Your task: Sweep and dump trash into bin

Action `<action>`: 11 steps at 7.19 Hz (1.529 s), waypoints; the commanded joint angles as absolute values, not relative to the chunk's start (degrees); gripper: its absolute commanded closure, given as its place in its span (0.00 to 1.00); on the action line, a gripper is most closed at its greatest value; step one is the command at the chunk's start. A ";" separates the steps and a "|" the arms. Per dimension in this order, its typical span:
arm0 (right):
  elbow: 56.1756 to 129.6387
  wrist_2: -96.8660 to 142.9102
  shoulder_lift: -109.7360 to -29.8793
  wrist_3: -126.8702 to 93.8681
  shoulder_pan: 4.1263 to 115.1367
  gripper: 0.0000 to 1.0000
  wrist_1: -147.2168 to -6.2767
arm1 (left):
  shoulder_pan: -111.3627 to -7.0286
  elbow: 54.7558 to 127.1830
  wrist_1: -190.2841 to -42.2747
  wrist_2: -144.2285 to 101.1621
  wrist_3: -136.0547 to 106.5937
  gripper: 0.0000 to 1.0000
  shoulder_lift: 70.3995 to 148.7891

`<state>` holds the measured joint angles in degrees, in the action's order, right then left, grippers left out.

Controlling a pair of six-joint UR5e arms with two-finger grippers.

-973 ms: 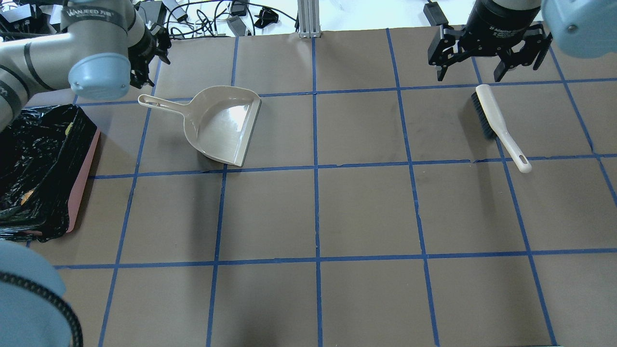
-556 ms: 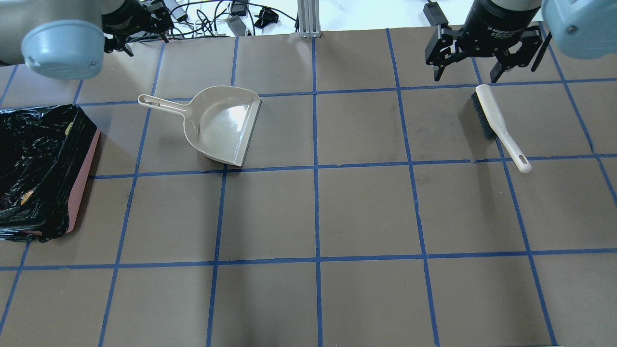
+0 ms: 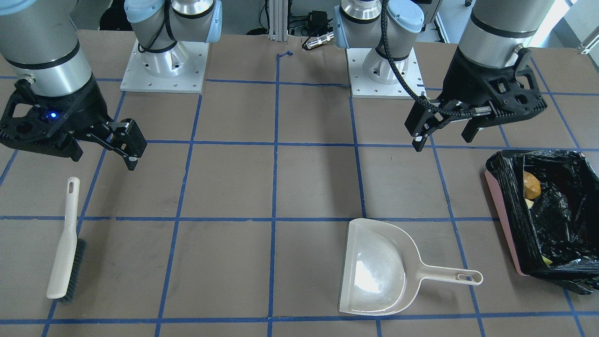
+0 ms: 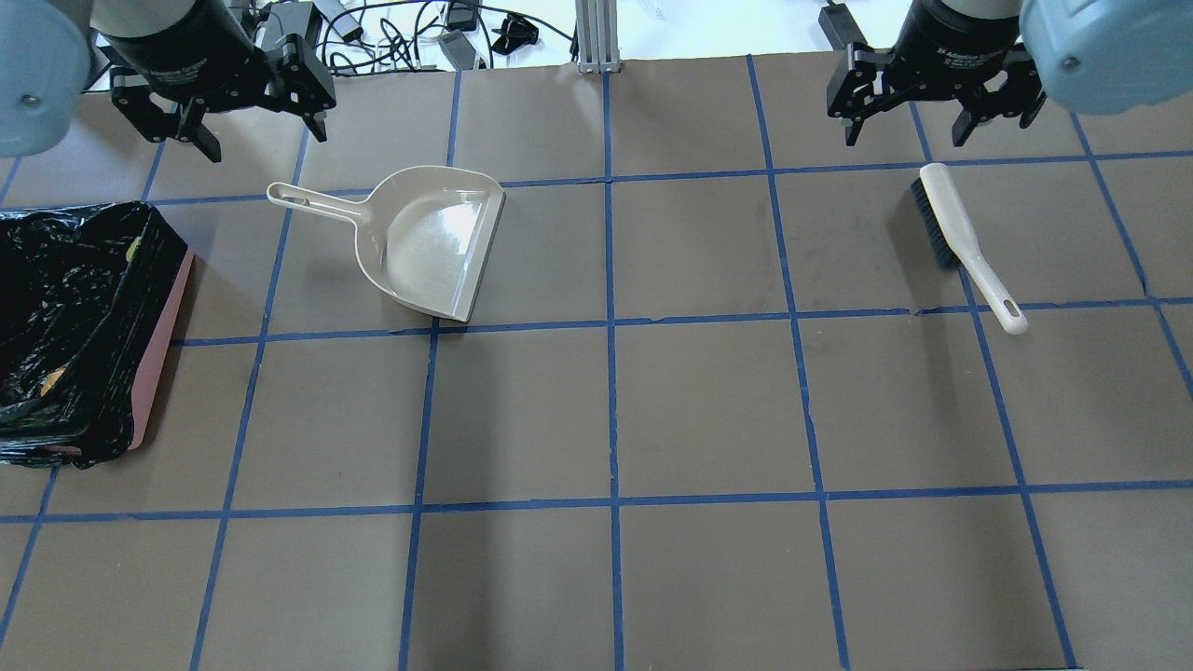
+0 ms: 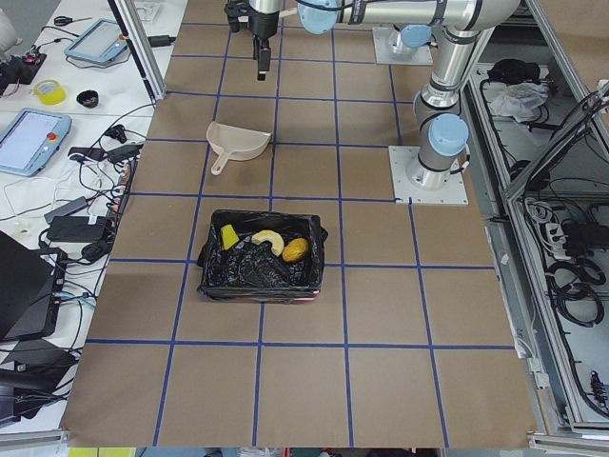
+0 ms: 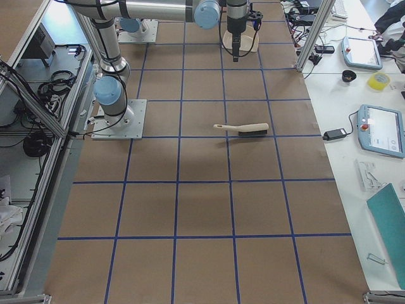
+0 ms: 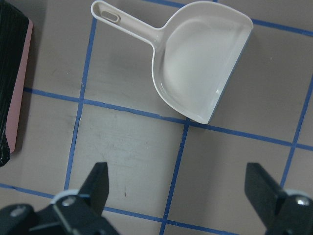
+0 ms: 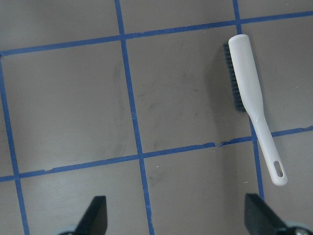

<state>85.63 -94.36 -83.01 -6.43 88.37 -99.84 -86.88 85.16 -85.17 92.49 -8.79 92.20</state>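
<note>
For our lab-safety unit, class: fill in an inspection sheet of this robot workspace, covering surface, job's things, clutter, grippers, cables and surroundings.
Surface: brown table, blue tape grid.
Job's things: golden-brown lump, croissant-like piece and yellow-green wedge lie in the bin; dustpan, empty, and brush lie on the table.
Clutter: nothing seen.
Grippers: left gripper and right gripper open, empty, above the table.
Cables: tangle beyond the table's far edge; black cable along the left arm.
Surroundings: teach pendant and tape roll on a side bench.

Three trash pieces (image 5: 267, 238), one bin (image 4: 154, 359), one dustpan (image 4: 433, 242), one brush (image 4: 960, 238) — two pincers (image 4: 267, 144) (image 4: 907, 140).
</note>
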 commanded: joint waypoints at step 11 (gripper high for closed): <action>87.10 -95.32 -86.31 -23.91 90.52 0.00 -98.73 | -87.01 88.15 -90.62 92.90 -2.99 0.00 90.70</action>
